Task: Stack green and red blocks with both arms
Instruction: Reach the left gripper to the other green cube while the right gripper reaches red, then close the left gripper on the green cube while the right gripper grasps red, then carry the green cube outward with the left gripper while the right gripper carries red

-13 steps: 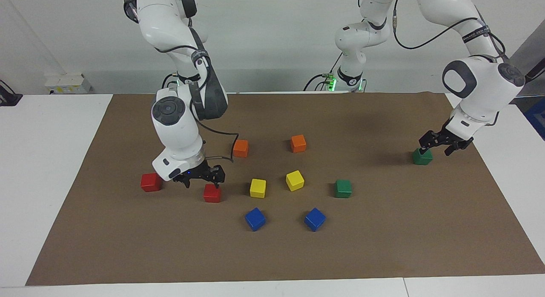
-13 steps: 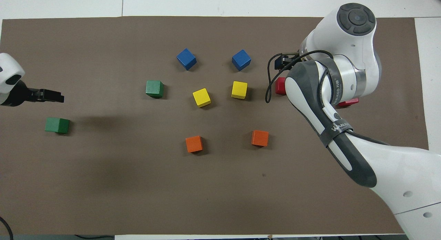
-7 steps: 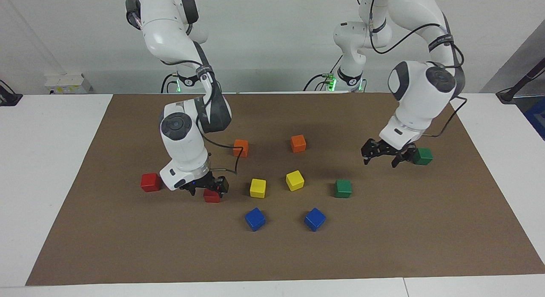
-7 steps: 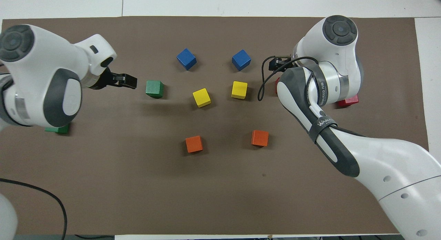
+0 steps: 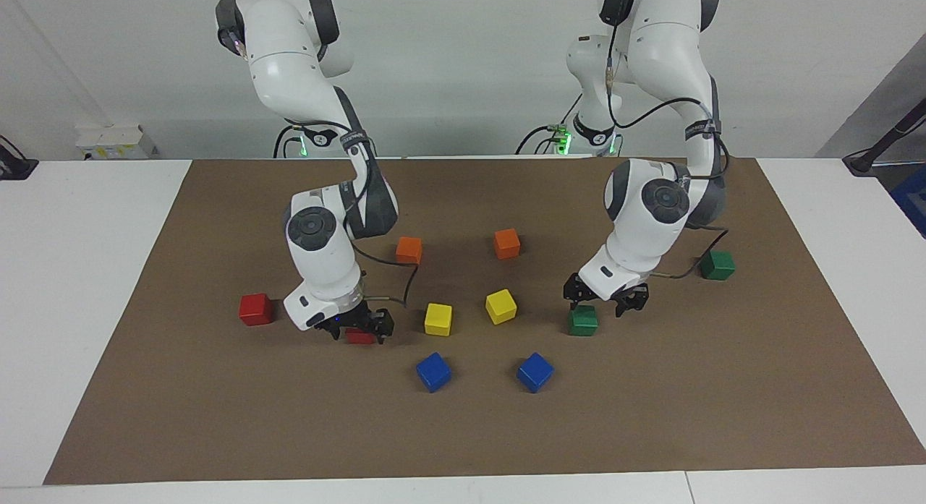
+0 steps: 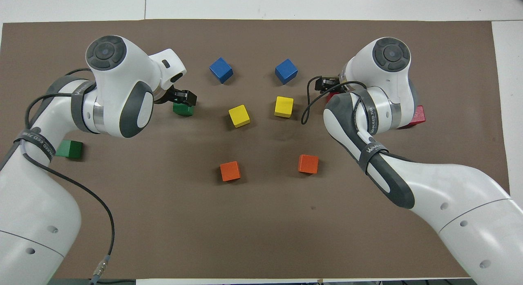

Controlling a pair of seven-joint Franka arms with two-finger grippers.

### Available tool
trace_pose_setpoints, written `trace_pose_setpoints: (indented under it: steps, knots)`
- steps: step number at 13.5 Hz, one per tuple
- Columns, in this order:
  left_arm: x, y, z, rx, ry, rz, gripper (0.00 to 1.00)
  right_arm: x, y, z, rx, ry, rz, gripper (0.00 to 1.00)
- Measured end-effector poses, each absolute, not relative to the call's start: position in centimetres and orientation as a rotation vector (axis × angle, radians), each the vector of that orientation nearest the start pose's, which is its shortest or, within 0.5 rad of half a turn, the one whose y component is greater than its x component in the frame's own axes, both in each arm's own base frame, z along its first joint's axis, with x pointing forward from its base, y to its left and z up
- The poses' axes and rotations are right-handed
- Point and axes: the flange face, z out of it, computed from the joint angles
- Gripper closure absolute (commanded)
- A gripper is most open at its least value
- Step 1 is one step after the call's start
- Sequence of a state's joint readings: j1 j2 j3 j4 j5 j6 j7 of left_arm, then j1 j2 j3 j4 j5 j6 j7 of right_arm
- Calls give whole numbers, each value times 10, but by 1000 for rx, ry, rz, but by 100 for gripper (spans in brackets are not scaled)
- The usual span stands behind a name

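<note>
**Arms over a red and a green cube**

Mat of brown paper (image 5: 463, 432) spread across the white table (image 5: 87, 272). Large white jointed right arm (image 5: 318, 244) bent low, black two-finger right gripper (image 5: 359, 325) down around a small glossy bright red cube (image 5: 358, 336); grasp or mere straddle cannot be told. Second bright red cube (image 5: 255, 309) resting near that gripper, toward the right arm's end of the table. White jointed left arm (image 5: 651, 215) bent likewise, black left gripper (image 5: 606, 299) spread apart just over a dark green cube (image 5: 583, 320), fingers not closed on it. Second dark green cube (image 5: 717, 265) lying well apart from that gripper, toward the left arm's end. Between both grippers: two yellow cubes (image 5: 438, 319), two blue cubes (image 5: 433, 372), two orange cubes (image 5: 409, 250).
</note>
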State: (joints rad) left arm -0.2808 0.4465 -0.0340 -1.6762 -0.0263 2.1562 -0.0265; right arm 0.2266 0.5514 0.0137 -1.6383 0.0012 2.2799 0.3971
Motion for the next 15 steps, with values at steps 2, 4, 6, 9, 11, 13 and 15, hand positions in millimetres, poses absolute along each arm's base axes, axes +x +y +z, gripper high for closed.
trace_pose_setpoints:
  steps: [2, 4, 6, 9, 11, 13, 15]
  knots:
    - [643, -211, 341, -3151, 440, -55, 0, 671, 163, 298, -3095, 248, -123, 20]
    - [643, -212, 340, -3151, 442, -66, 0, 669, 163, 295, -3097, 247, -114, 98]
    - [641, -213, 331, -3150, 446, -68, 0, 668, 163, 295, -3099, 247, -105, 100]
    - [632, -219, 309, -3148, 464, -74, 0, 667, 155, 306, -3118, 158, -63, 100]
    - [627, -220, 299, -3146, 471, -68, 76, 666, 145, 338, -3134, 123, -18, 100]
    - [626, -221, 298, -3145, 473, -67, 100, 665, 116, 387, -3142, 26, -15, 100]
    - [627, -219, 298, -3144, 467, -63, 100, 665, 55, 417, -3143, -64, -23, 100]
